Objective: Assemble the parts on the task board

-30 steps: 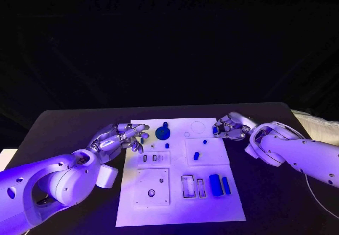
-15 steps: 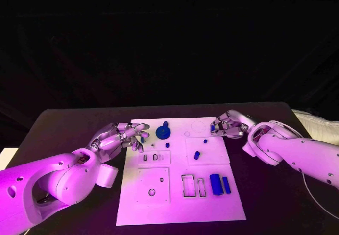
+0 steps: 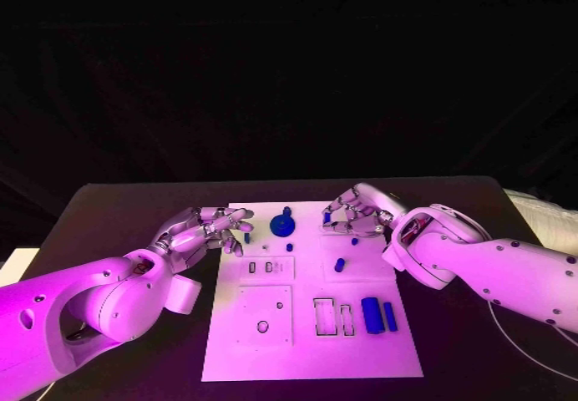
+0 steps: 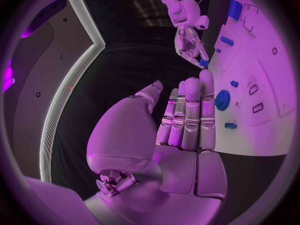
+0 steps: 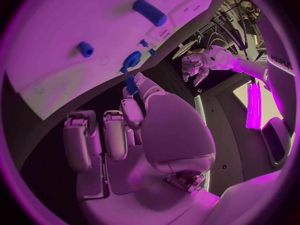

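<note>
- Right hand (image 3: 352,211) hovers over the task board's (image 3: 307,351) far edge, pinching a small blue part (image 3: 327,217) in its fingertips.
- Left hand (image 3: 205,233) hangs by the board's left edge, fingers loosely together, holding nothing.

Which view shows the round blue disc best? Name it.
The head view: the round blue disc sits unobstructed, seen from above on the task board. The left wrist view shows it small and skewed; the right wrist view, foreshortened near the board's edge.
</note>
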